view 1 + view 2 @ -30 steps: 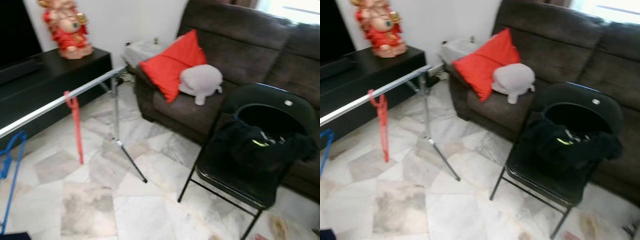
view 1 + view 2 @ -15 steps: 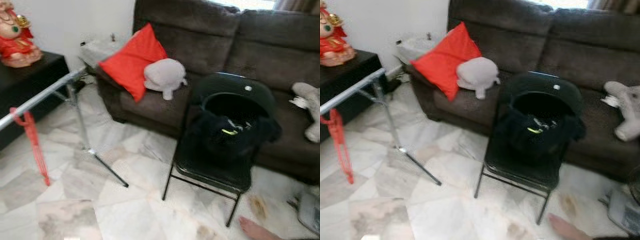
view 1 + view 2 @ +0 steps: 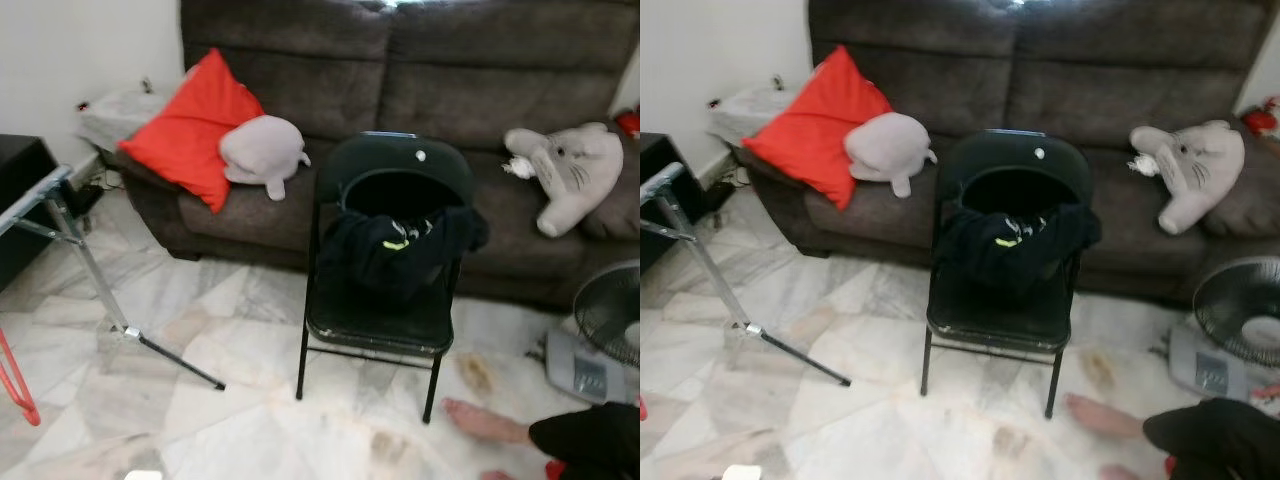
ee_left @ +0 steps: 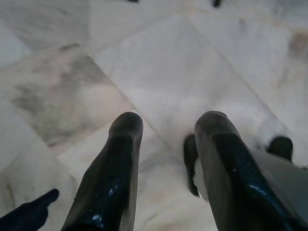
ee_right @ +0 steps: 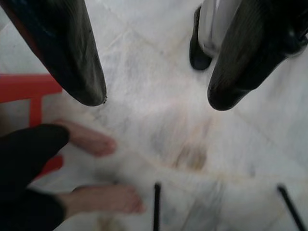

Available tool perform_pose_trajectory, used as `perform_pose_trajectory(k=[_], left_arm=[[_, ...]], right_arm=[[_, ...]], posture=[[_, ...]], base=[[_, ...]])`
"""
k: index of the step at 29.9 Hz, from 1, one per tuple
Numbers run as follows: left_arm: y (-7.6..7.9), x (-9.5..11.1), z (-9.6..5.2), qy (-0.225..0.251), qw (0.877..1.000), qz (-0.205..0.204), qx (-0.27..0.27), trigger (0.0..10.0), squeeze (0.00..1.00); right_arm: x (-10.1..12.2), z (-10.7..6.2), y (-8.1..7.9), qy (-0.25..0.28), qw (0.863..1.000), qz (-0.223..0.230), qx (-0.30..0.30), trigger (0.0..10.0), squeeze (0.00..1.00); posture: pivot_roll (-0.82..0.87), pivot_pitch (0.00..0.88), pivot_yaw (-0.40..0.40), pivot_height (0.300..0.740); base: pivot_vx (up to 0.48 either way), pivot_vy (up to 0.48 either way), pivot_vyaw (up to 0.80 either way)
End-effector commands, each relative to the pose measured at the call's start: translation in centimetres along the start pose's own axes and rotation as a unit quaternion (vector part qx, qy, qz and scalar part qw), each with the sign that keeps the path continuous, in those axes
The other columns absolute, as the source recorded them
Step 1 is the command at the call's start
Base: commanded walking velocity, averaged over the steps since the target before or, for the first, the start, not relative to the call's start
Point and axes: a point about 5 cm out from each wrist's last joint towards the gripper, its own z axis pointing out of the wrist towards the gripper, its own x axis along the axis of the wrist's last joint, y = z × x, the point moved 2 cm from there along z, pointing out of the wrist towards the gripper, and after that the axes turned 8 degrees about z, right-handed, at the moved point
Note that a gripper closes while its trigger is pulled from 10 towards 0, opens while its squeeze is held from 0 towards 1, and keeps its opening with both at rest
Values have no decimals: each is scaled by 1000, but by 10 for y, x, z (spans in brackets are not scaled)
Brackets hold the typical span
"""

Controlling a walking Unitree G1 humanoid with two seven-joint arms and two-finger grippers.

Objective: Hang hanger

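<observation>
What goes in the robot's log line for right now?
left gripper: open, empty, over floor | right gripper: open, empty | folding chair: ahead, black clothes on it | red hanger: far left

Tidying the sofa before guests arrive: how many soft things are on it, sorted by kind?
Red cushion: 1
Grey plush toys, one beside the cushion and a cat at the sofa's far end: 2
Total: 3
</observation>
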Motion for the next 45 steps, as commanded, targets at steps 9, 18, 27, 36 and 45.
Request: perform_pose_trajectory(k=[9,18,27,36,45], left_arm=[[-4,-23,-7,-42,999,-7,3,10000,0],[-4,-19,-5,-38,999,-5,1,10000,0],[-2,-10,-2,-26,1000,-4,-2,10000,0],[-1,-10,-2,-24,1000,-5,-3,10000,0],[-4,-13,-4,-27,1000,-7,-2,10000,0]], right_arm=[[-3,-1,-7,0,1000,7,8,10000,0],[-2,-1,-8,3,1000,4,12,10000,0],[0,0,-10,6,1000,6,13,10000,0],[6,2,-14,17,1000,9,18,10000,0],[13,3,-18,27,999,5,26,10000,0]], posture=[[47,51,8,740],[44,33,14,740],[42,31,18,740],[43,38,18,740],[43,42,16,740]], base=[[63,0,0],[295,0,0],[295,0,0],[298,0,0],[299,0,0]])
